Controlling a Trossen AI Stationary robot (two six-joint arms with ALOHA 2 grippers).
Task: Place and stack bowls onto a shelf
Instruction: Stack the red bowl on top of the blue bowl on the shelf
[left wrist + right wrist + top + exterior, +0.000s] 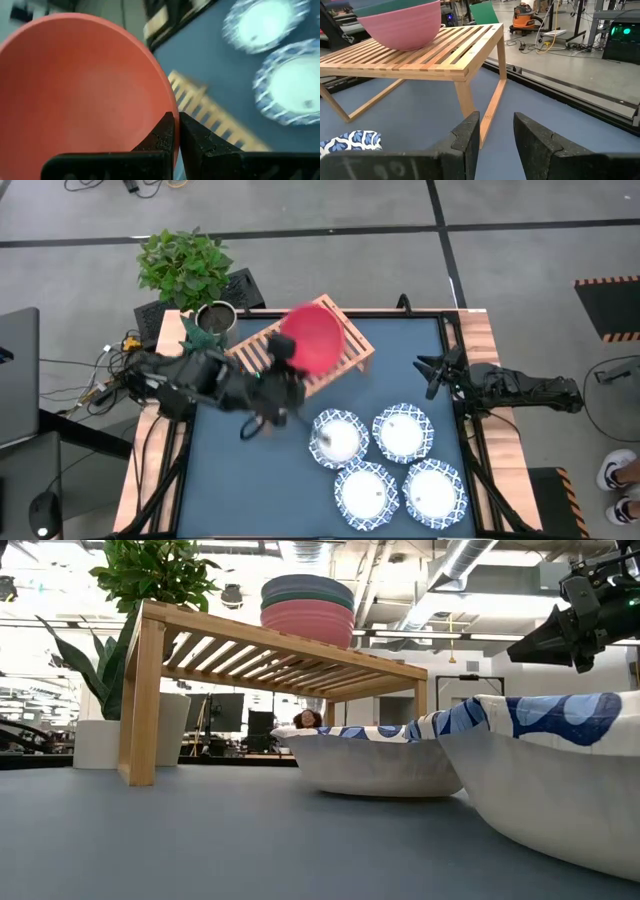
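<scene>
The left gripper (175, 131) is clenched on the rim of the red bowl (312, 337), its two dark fingers pinching the edge from either side, and it holds the bowl tilted in the air above the shelf (345, 365). The shelf, a low rack of light wooden slats, stands askew near the far edge of the table (240, 480), towards its left corner. On it already sits a stack: a pink bowl (307, 622) with a grey-blue bowl (307, 588) nested in it, seen best from the low view. Four white dishes with blue rims, among them the nearest dish (339, 436), lie clustered on the near right part of the table, none yet on the shelf.

The right gripper (496, 131) waits with its jaws released and empty at the right edge of the table.

The step in hand looks to be carrying the red bowl to the stack. The next move would call for levelling the bowl, centring it over the stacked bowls, lowering it until it nests, and only then letting go.
</scene>
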